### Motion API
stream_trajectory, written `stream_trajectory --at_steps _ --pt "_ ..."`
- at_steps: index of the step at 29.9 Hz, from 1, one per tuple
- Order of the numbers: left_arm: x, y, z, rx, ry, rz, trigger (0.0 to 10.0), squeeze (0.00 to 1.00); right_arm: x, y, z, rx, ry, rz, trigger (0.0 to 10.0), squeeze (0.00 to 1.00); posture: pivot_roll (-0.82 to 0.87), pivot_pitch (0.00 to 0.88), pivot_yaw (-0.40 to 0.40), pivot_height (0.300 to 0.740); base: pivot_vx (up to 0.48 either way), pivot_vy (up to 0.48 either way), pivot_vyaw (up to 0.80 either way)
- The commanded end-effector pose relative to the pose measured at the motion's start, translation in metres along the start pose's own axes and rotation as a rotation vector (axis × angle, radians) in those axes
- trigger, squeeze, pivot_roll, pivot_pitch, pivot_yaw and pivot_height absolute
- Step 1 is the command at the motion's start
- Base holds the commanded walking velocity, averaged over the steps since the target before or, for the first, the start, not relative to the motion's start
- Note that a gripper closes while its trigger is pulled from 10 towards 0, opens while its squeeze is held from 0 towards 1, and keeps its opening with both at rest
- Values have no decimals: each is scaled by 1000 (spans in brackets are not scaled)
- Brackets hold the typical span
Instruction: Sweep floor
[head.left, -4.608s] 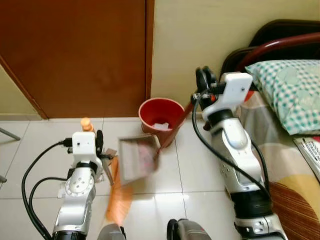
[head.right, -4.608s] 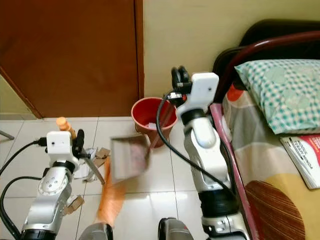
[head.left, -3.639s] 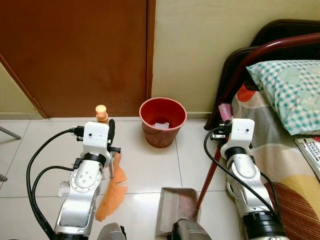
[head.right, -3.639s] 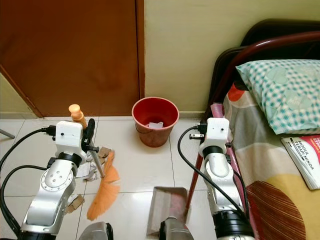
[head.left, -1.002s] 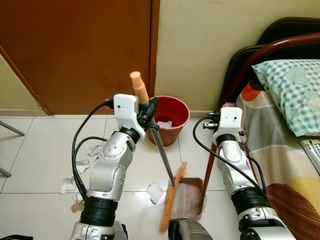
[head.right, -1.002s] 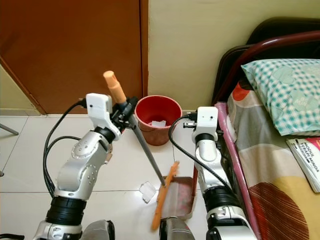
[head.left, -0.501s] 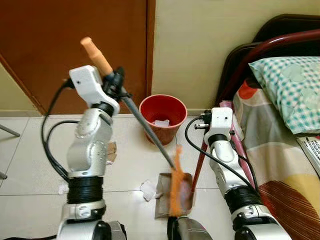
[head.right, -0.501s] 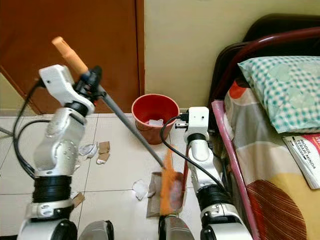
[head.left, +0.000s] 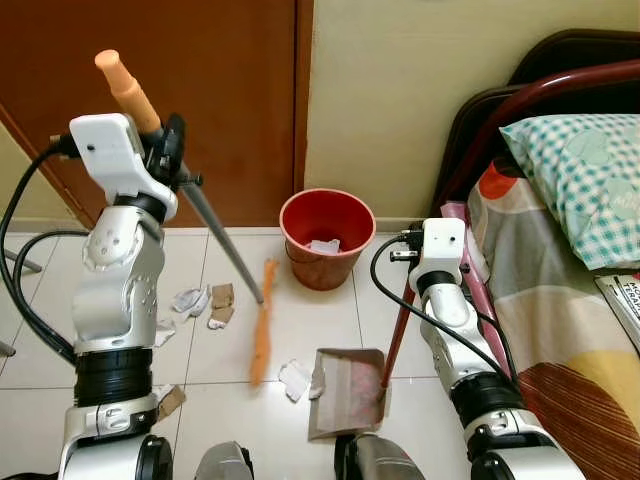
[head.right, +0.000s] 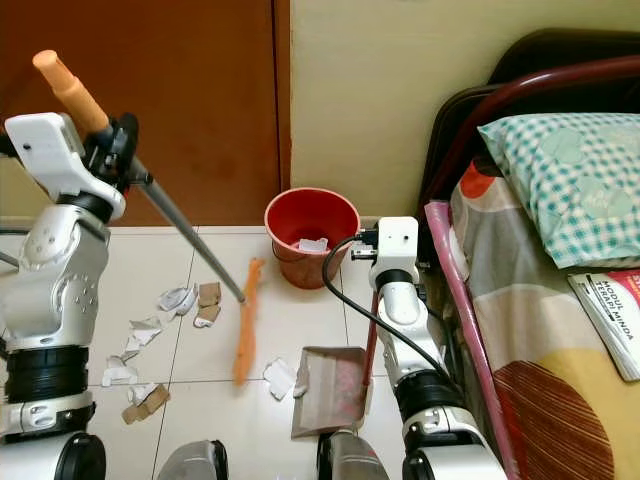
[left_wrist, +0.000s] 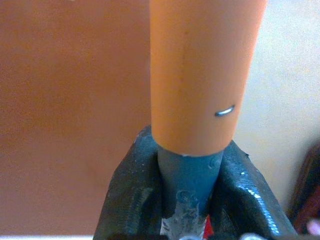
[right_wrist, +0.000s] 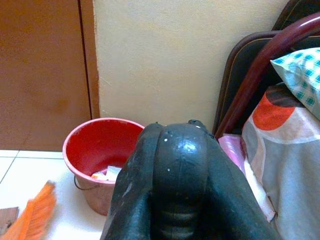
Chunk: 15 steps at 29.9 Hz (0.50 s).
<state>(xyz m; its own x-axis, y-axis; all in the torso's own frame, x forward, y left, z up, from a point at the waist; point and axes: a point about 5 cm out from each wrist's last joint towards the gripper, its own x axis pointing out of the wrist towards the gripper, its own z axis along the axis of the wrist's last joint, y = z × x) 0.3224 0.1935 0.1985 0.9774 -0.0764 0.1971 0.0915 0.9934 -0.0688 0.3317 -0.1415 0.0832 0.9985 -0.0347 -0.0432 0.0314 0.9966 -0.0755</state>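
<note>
The left gripper (left_wrist: 186, 200) is seen clamped on the grey-shafted, orange-bristled broom (head.left: 262, 318) (raised, blurred) above torn paper scraps (head.right: 185, 300). The right gripper (right_wrist: 172, 165) is closed on the dustpan's red handle (head.left: 395, 330) beside the red plastic bucket (head.left: 327, 235).

Orange broom head (head.left: 262, 322) showing motion-blurred, bristles not resolving. Dustpan handle's black end showing between right gripper's fingers (right_wrist: 172, 175) in wrist view. Book (head.right: 610, 320) running off frame edge. Paper scraps (head.right: 140, 335) too small for identifying.

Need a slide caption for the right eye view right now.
Left end effector swings broom towards paper scraps; dustpan waits beside red bucket.
</note>
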Motion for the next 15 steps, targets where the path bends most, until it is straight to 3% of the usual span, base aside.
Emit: stream_trajectory --at_steps 1,3,4,5,9,15 --pt "-1 -13 7 24 -33 -75 10000 0 1 -1 1 2 -5 7 10000 0 42 130 -62 740 0 0 0" --pt "-7 -26 -2 64 -2 -143 10000 0 3 -1 6 62 -33 0 10000 0 44 129 -63 740 0 0 0" --pt "-7 -26 -2 64 -2 -143 10000 0 3 -1 6 62 -33 0 10000 0 44 129 -63 740 0 0 0" --pt "-13 -38 -11 65 22 -185 10000 0 4 1 9 70 -43 7 10000 0 44 129 -63 740 0 0 0" --pt "-21 -57 -24 30 50 -215 10000 0 6 4 10 63 -42 14 10000 0 44 129 -63 740 0 0 0" --pt "-22 -63 -28 36 48 -199 10000 0 4 6 6 78 -28 20 10000 0 44 129 -63 740 0 0 0"
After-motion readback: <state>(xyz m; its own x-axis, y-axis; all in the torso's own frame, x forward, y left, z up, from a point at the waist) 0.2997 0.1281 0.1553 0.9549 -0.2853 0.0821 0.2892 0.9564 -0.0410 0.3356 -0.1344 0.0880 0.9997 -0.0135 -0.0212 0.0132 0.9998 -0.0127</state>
